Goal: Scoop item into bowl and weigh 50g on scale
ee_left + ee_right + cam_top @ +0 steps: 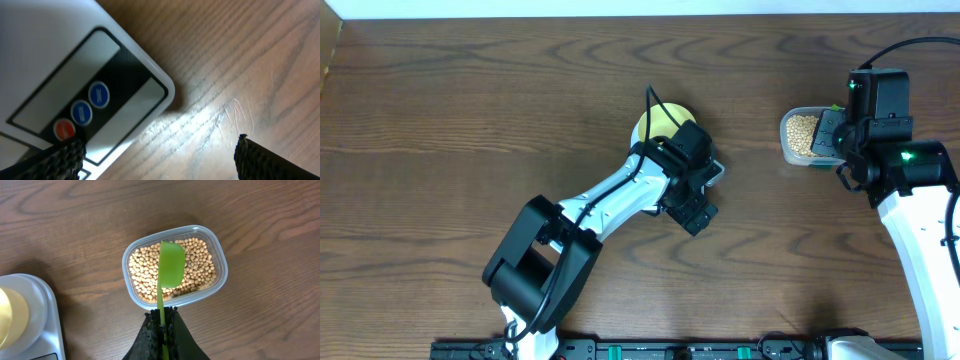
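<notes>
The beans [145, 272] fill a clear tub [220, 260], also in the overhead view [801, 128]. My right gripper [161, 314] is shut on the handle of a green scoop [171, 265], whose head hangs over the beans with none showing on it. The pale yellow bowl [655, 125] sits on the white scale [717, 171], mostly hidden by my left arm; both show at the right wrist view's left edge, bowl [12, 317] on scale [50, 325]. My left gripper [160, 155] is open and empty just in front of the scale's display and buttons [80, 112].
The tub stands at the right of the brown wooden table [470, 110], close to my right arm [910, 170]. My left arm [610, 200] stretches diagonally from the front edge to the scale.
</notes>
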Controlling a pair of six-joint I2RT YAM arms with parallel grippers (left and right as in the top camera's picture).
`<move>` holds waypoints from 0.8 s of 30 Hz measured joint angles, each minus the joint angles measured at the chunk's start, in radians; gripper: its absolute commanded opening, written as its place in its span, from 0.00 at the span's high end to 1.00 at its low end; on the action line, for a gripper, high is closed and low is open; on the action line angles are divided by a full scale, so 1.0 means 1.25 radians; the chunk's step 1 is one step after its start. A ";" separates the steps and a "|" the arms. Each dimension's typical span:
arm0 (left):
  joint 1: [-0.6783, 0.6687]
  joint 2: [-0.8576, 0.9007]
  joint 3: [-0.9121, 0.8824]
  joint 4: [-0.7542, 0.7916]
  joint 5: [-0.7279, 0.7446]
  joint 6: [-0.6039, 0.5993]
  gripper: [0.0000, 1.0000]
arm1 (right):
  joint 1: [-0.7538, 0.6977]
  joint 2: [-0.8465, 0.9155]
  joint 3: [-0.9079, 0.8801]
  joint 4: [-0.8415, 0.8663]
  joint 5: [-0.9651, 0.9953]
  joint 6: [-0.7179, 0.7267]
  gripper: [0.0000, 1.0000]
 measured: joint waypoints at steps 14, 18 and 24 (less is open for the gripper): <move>0.000 -0.210 -0.020 -0.008 -0.009 -0.006 0.02 | 0.000 0.000 0.000 0.000 0.000 0.000 0.99; 0.000 -0.255 -0.020 -0.041 -0.066 -0.028 0.02 | 0.000 0.000 0.000 0.001 0.000 0.000 0.99; 0.012 -0.303 -0.020 -0.141 -0.124 -0.061 0.02 | 0.000 0.000 0.000 -0.005 0.000 0.000 0.99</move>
